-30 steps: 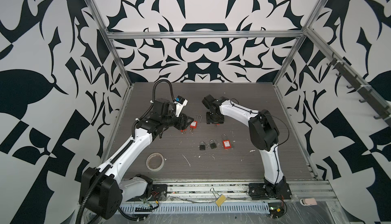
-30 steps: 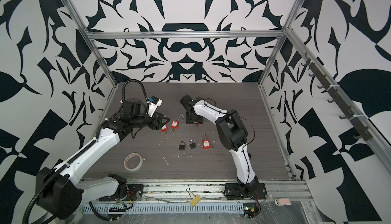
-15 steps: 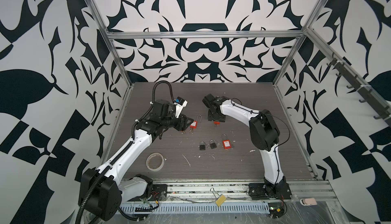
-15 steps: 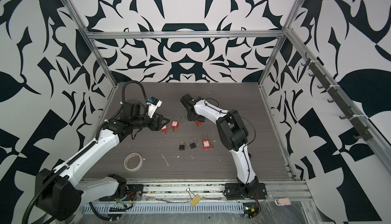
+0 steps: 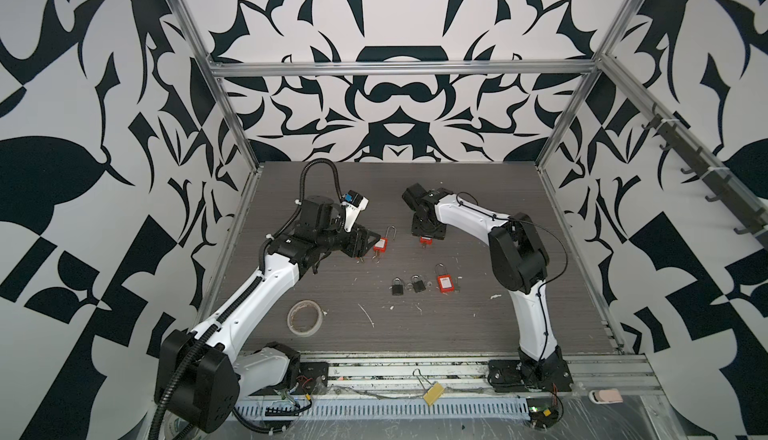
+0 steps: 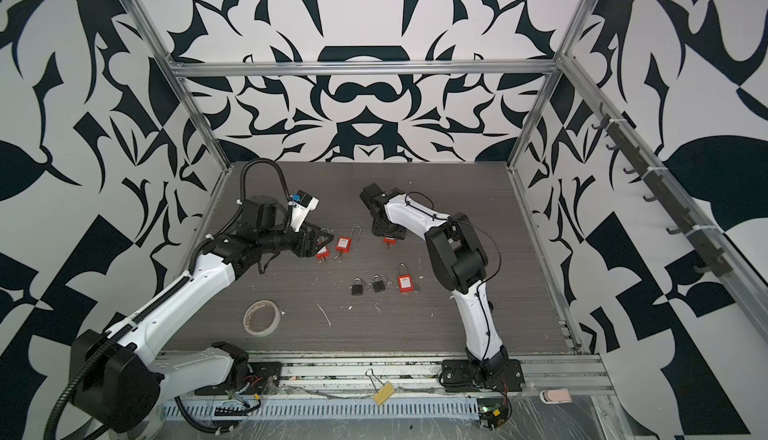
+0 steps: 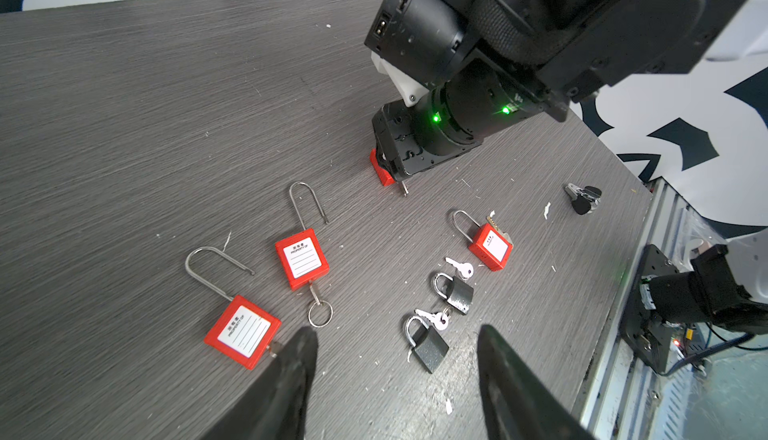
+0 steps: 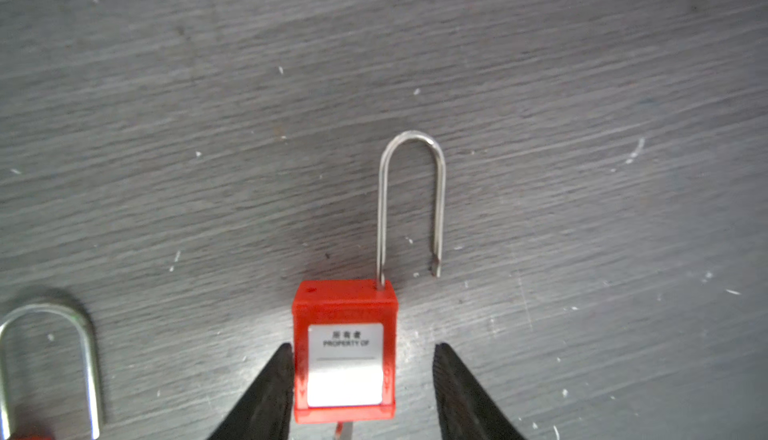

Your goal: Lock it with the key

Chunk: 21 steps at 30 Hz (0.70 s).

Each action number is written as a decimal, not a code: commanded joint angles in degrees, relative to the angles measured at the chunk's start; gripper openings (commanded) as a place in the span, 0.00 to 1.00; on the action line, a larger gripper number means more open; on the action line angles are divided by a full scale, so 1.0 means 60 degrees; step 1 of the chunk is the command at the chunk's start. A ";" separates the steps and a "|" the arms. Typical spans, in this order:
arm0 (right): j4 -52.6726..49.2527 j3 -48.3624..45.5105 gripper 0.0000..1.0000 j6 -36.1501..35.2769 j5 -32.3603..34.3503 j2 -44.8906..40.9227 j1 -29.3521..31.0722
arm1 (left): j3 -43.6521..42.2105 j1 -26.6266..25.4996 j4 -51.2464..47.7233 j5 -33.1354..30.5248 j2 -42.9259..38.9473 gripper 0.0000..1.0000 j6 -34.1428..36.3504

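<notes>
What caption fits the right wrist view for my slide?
A red padlock lies on the grey table, shackle unlatched, straddled by the open right claw.

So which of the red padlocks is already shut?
The red plastic padlock beside the two small black padlocks: its steel loop sits pushed into the body, while the other three stand sprung open.

My right gripper [image 8: 360, 348] has shifted a little over the red plastic padlock with the long steel shackle [image 8: 345, 305], so the lock's red end now peeks out beneath me in both top views. My fingers [image 8: 270, 384] have begun drawing in around its body.
</notes>
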 commanded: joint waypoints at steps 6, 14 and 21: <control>0.0465 -0.0201 0.53 -0.0090 -0.0503 0.0114 -0.0097 | -0.0041 0.0023 -0.0090 0.0089 -0.0072 0.64 -0.0179; 0.0438 -0.0209 0.48 -0.0159 -0.0502 0.0309 -0.0181 | 0.0001 0.0025 -0.0094 0.0089 -0.0060 0.64 -0.0234; 0.0475 -0.0178 0.38 -0.0692 -0.0838 0.0168 -0.0178 | 0.0004 0.0025 -0.0090 0.0140 0.0003 0.64 -0.0253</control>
